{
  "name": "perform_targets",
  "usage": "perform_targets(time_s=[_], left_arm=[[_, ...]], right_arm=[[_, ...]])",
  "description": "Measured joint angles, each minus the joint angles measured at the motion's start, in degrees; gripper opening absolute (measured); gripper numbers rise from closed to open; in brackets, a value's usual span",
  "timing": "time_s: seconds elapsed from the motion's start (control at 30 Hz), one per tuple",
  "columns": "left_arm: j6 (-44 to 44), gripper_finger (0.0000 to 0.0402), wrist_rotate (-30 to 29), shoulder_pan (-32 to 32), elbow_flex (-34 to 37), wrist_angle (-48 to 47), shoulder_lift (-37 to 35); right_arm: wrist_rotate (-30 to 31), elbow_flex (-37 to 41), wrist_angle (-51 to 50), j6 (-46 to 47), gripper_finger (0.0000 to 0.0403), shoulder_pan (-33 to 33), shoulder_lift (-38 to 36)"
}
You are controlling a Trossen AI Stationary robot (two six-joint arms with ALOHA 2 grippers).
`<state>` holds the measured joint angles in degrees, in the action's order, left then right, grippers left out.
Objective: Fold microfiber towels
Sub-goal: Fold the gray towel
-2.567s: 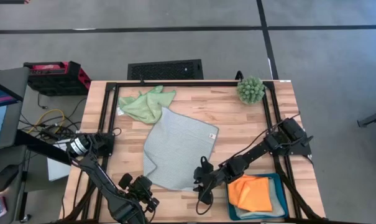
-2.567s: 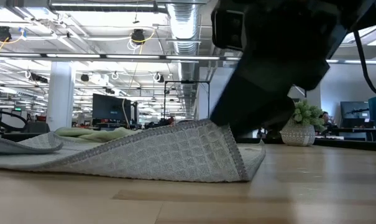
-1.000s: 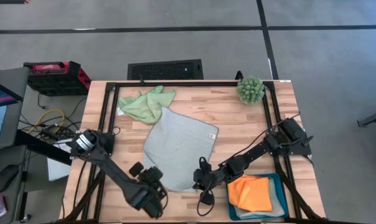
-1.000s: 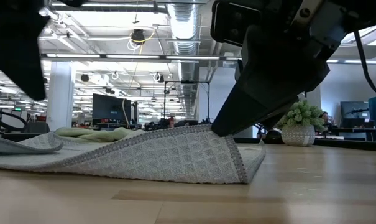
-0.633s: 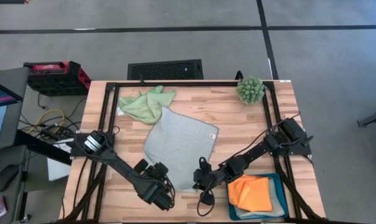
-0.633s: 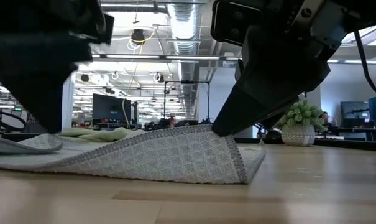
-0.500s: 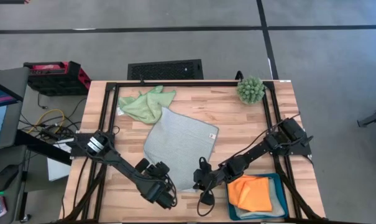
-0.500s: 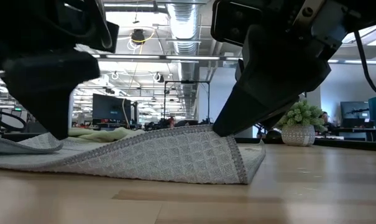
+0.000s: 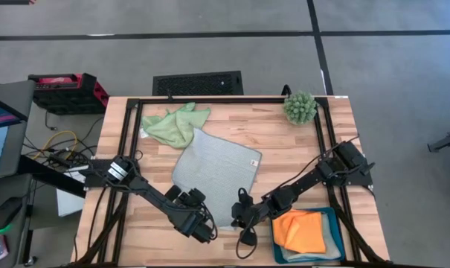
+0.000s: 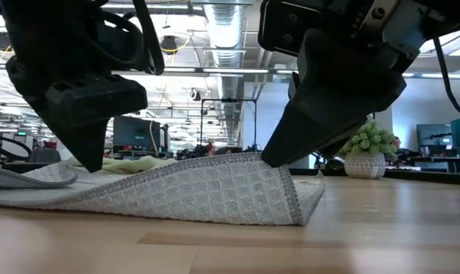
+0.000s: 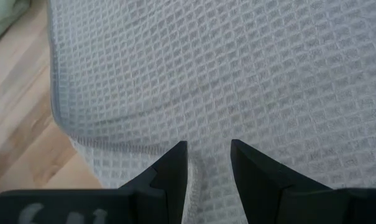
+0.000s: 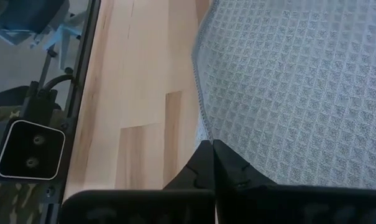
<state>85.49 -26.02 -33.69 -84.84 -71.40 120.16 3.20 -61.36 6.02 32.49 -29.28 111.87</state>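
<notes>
A pale blue-grey towel [image 9: 210,175] lies spread in the middle of the table. My right gripper [image 9: 239,217] is shut on its near right corner, which stands raised off the wood [image 10: 269,161]. My left gripper [image 9: 199,228] is open, its fingers [image 11: 175,167] pointing steeply down over the towel by its near left edge [image 11: 57,118]. A light green towel [image 9: 172,125] lies crumpled at the far left, beside the grey one's far corner. An orange towel [image 9: 299,229] lies folded in the teal tray. My left gripper's open fingertips stand at the towel's surface [image 11: 206,134], a little in from its near left edge; whether they touch it, I cannot tell. My right gripper pinches the towel's hemmed edge [image 12: 201,132] at the near right corner between its shut fingers, slanting down from the right. The corner is lifted a little; the rest lies on the table.
A spiky green ball plant [image 9: 300,107] stands at the far right corner. The teal tray [image 9: 336,223] sits at the near right. A black frame [image 9: 225,100] runs around the tabletop. Bare wood [image 9: 284,164] shows to the right of the grey towel.
My left gripper has gone toward the table's right and down, from beside the towel to over its near left edge, staying open. My right gripper has shut in place, and the raised corner has kept still.
</notes>
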Motion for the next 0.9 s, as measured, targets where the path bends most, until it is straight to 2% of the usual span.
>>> perform_targets(time_s=[0.4, 0.67, 0.77, 0.9], left_arm=[[3.52, 0.0116, 2.08, 0.11, 3.6, 0.71, 0.0], [-0.5, 0.0116, 1.78, 0.32, 3.61, 1.99, 0.0], [-1.88, 0.0104, 2.27, 0.67, 3.62, 1.95, 0.0], [-2.55, 0.0066, 2.38, 1.02, 3.62, 1.95, 0.0]], right_arm=[[-0.76, 0.0, 0.0, 0.0, 0.0007, -0.31, 0.0], [-0.74, 0.0, 0.0, 0.0, 0.0007, -0.26, 0.0], [-0.72, 0.0, 0.0, 0.0, 0.0007, -0.26, 0.0], [-0.7, 0.0, 0.0, 0.0, 0.0008, -0.26, 0.0]])
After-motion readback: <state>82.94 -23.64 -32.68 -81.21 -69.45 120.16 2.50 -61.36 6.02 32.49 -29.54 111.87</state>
